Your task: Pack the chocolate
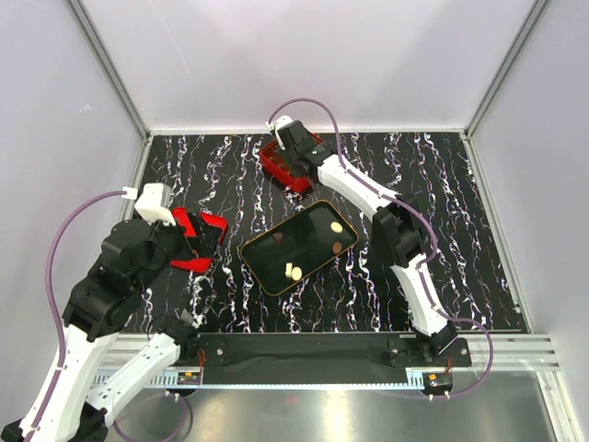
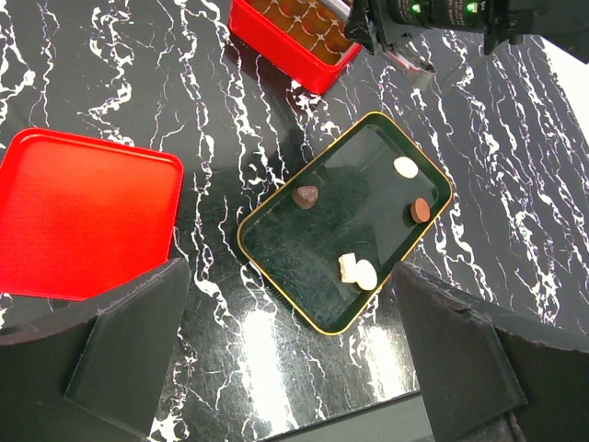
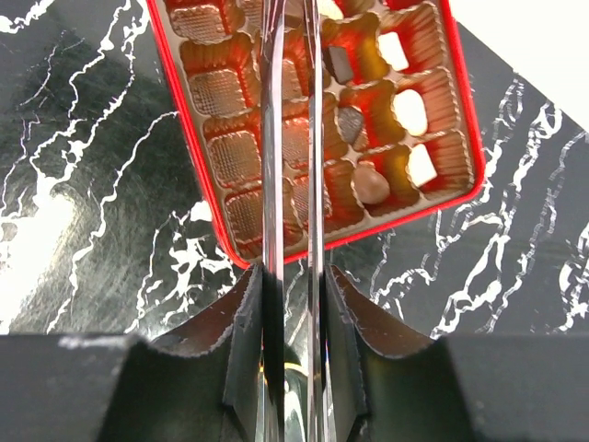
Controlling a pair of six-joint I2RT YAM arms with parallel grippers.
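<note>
Chocolate (image 2: 306,195): five pieces in black gold-rimmed tray (image 2: 241,241), more in red box (image 2: 276,51) cells. Right gripper (image 3: 294,267) over box, jaws barely apart, can't tell if holding anything. Left gripper (image 2: 294,368) spread wide, empty, near red lid (image 2: 83,216). Black white-veined table (image 1: 460,230), plain white walls (image 1: 322,55).

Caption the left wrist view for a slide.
Five chocolates lie in the black tray, red lid beside it, right gripper at the red box.

Chocolate (image 2: 357,273) in tray (image 2: 368,198), box (image 2: 278,42) behind.
</note>
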